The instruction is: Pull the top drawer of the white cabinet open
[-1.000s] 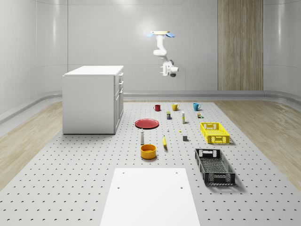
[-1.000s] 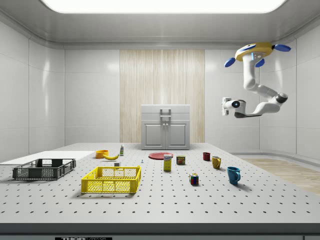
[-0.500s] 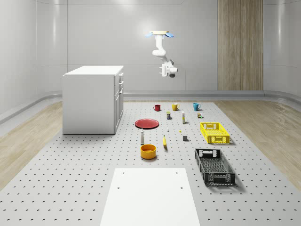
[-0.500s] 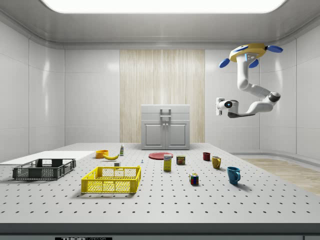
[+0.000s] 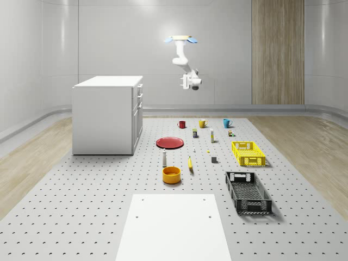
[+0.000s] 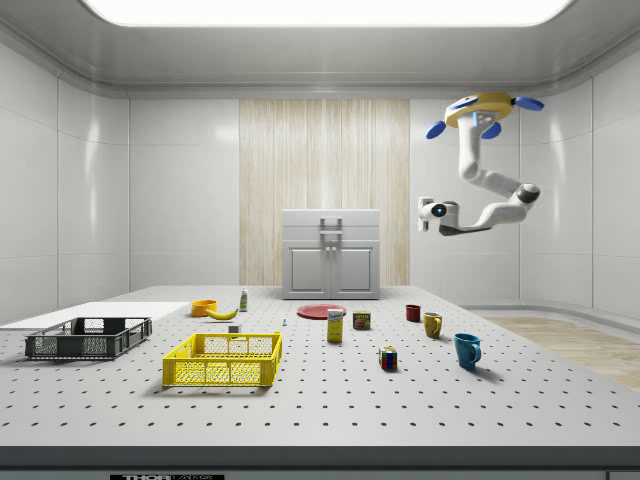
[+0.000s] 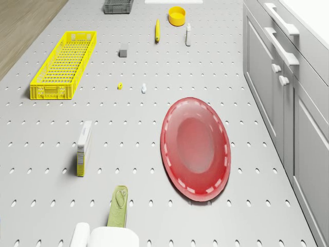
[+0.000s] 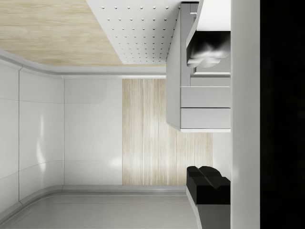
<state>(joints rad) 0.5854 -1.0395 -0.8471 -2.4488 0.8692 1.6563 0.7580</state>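
Overhead, drone (image 5: 180, 39) hovers high above the far table, right of cabinet (image 5: 107, 114). Gripper (image 6: 424, 214) hangs well apart from top drawer (image 6: 331, 226), which lies leftward and lower in the whole-scene view, handle horizontal. Finger spacing: cannot tell.

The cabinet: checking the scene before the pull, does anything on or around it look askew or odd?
Nothing stands out. The white cabinet stands square, its top drawer shut. The drone hovers high, apart from it, over the mugs' end of the table.
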